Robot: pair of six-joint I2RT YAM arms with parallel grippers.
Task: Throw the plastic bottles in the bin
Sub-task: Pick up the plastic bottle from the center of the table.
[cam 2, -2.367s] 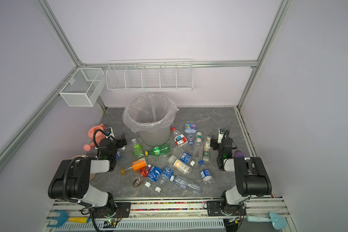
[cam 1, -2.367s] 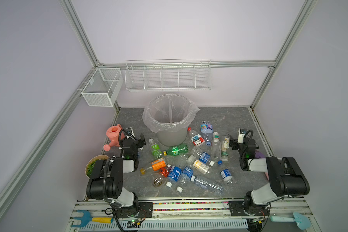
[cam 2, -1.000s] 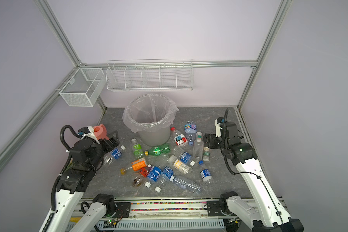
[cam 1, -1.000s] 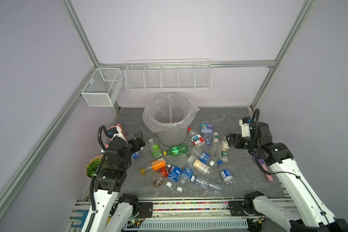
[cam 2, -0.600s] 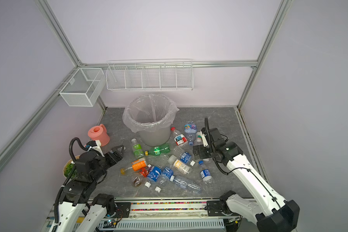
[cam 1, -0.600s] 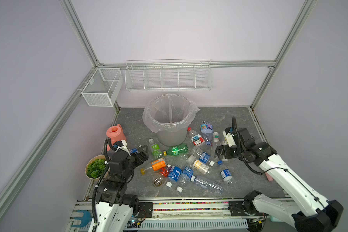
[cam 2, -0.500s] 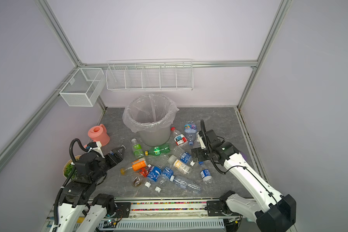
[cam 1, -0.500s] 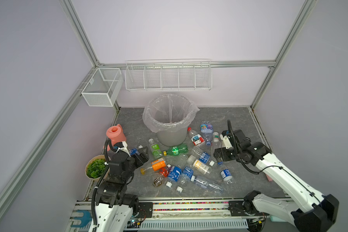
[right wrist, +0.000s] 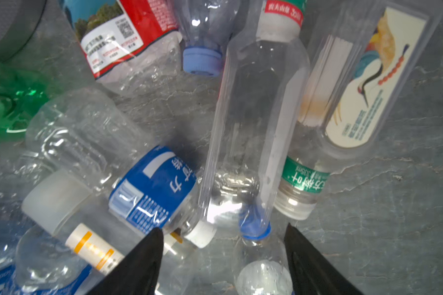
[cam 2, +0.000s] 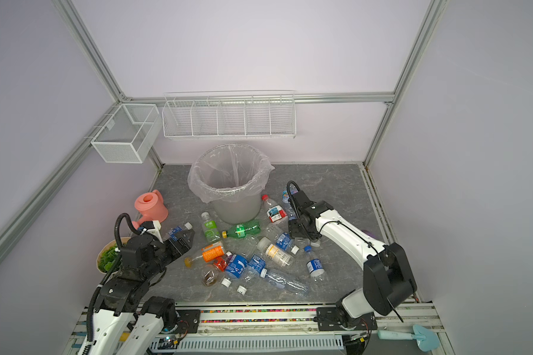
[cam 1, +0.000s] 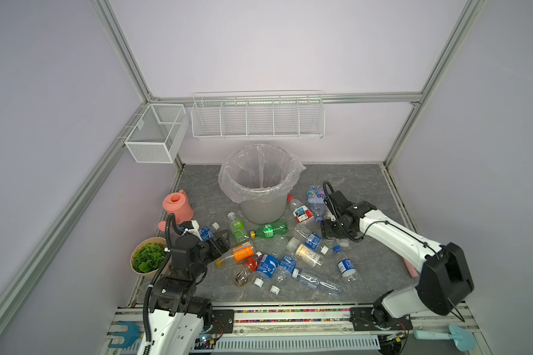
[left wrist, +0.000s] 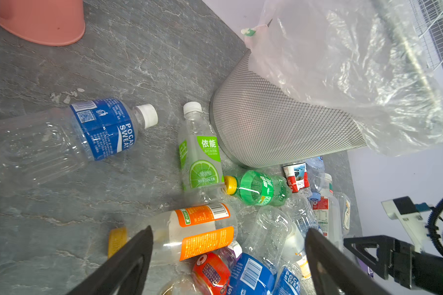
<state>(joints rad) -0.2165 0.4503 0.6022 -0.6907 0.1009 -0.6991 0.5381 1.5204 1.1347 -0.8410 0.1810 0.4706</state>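
Several plastic bottles lie scattered on the grey floor in front of the bin (cam 1: 260, 210), which is lined with a clear bag. My left gripper (cam 1: 219, 243) is open and empty, hovering just left of the orange-labelled bottle (cam 1: 241, 252). In the left wrist view that bottle (left wrist: 202, 229) shows between the fingers (left wrist: 138, 252) without touching them. My right gripper (cam 1: 328, 231) is low over the bottles right of the bin. Its open jaws straddle the blue cap of a smaller bottle at the base of a tall clear one (right wrist: 251, 122), with a blue-labelled bottle (right wrist: 149, 186) beside it.
A pink watering can (cam 1: 177, 206) and a potted plant (cam 1: 148, 257) stand at the left. White wire baskets (cam 1: 257, 118) hang on the back wall above the bin. White-capped bottles (cam 1: 258, 282) lie near the front edge. A green bottle (cam 1: 270, 230) lies at the bin's foot.
My right gripper has moved further left over the bottles beside the bin. The left gripper has risen and turned towards the pile.
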